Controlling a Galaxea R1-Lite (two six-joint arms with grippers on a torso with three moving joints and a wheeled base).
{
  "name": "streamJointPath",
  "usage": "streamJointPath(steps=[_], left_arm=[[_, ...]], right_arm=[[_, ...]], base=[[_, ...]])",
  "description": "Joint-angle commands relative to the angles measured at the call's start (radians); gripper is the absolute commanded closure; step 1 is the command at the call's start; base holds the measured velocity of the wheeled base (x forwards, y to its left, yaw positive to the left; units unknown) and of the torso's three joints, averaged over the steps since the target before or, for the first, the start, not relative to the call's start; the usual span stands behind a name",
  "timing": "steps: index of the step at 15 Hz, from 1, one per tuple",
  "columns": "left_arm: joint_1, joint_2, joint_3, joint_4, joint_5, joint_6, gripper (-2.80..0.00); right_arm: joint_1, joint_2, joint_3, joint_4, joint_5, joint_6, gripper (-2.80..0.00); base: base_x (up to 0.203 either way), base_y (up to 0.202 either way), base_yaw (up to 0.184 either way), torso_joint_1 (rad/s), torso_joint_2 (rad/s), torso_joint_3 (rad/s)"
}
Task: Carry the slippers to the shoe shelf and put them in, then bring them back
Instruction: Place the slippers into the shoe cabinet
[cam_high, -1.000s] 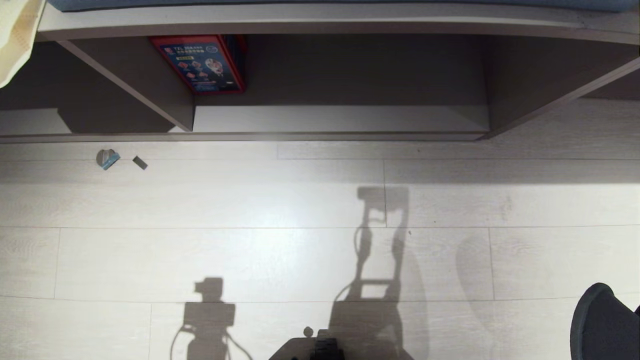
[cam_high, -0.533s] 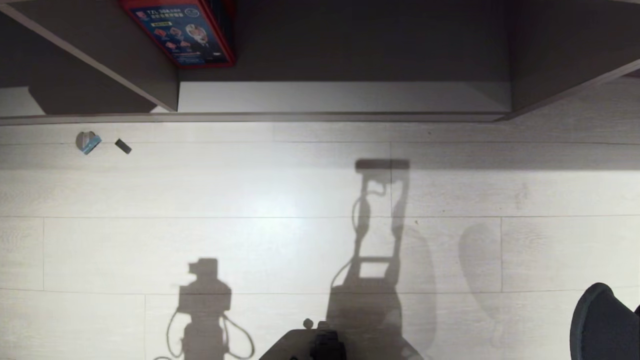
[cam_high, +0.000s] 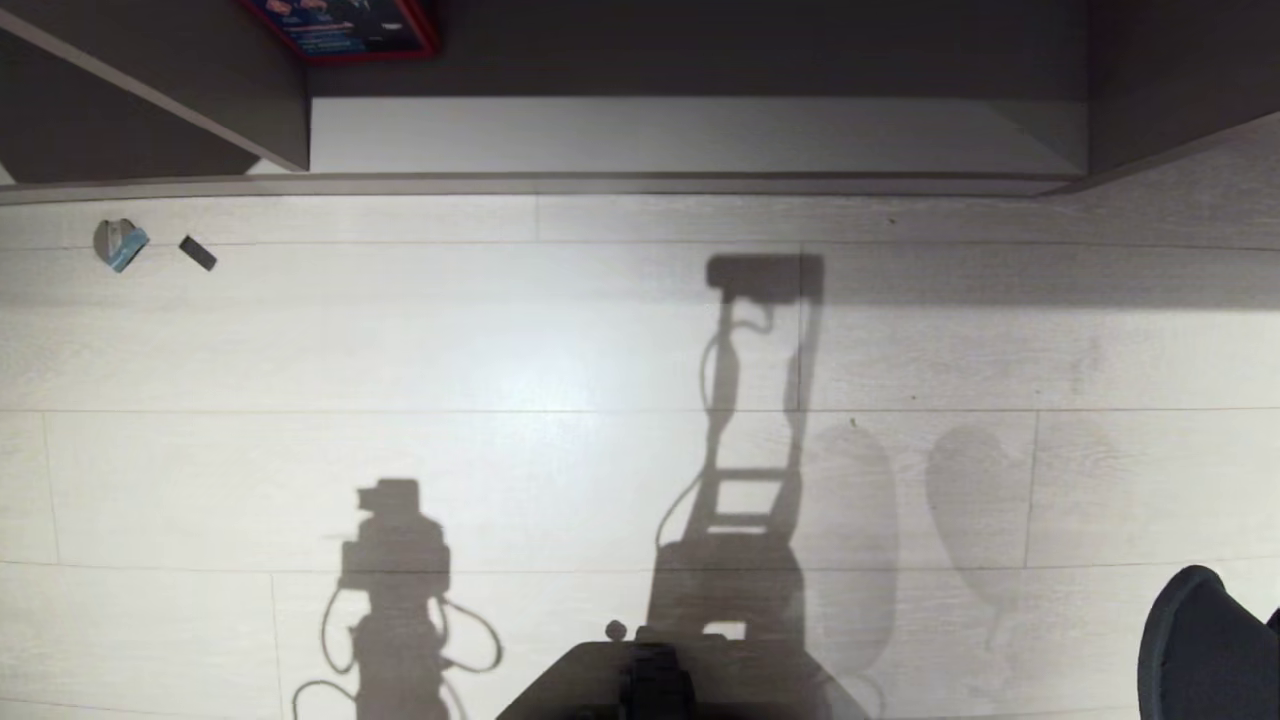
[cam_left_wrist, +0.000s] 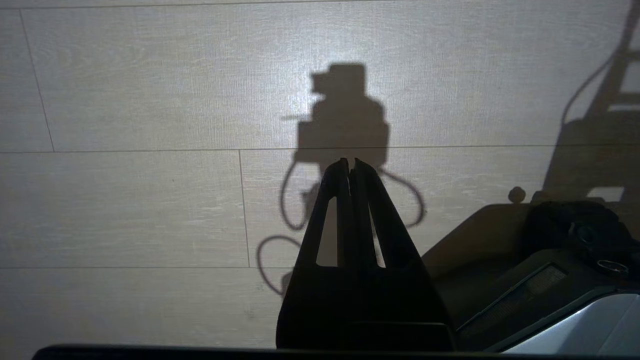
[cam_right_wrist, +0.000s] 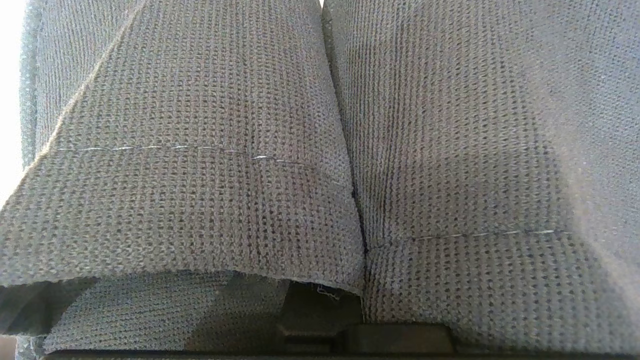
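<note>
The slippers (cam_right_wrist: 320, 150) fill the right wrist view: two grey woven straps side by side, close against the camera. They cover my right gripper's fingers; only its dark body (cam_right_wrist: 360, 342) shows beneath them. The shoe shelf (cam_high: 700, 135) runs across the top of the head view, a taupe cubby with a pale base board and a slanting divider (cam_high: 200, 100) on the left. Nothing stands on the base board's visible part. My left gripper (cam_left_wrist: 350, 162) hangs shut and empty above the pale plank floor. Neither arm shows in the head view.
A red and blue box (cam_high: 340, 25) sits at the cubby's back left. A small grey-blue piece (cam_high: 120, 243) and a dark chip (cam_high: 197, 252) lie on the floor in front of the shelf's left part. A dark rounded shape (cam_high: 1205, 645) is at the lower right edge.
The whole head view has shifted: the shelf has slid up and partly out of the picture and more floor shows. That is the camera moving; the things on the floor have stayed put.
</note>
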Motion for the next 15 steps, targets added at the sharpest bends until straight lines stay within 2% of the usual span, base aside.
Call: streamJointPath(steps=[1,8,15], left_arm=[[0.0,0.001,0.0,0.0,0.0,0.0,0.0],[0.0,0.001,0.0,0.0,0.0,-0.001,0.0],[0.0,0.001,0.0,0.0,0.001,-0.001,0.0]], right_arm=[[0.0,0.001,0.0,-0.001,0.0,0.001,0.0],[0.0,0.001,0.0,-0.001,0.0,0.001,0.0],[0.002,0.0,-0.003,0.004,0.001,-0.018,0.0]], base=[[0.0,0.0,0.0,0.008,0.0,-0.195],[0.0,0.0,0.0,0.003,0.0,-0.195],[0.0,0.0,0.0,0.001,0.0,-0.028]])
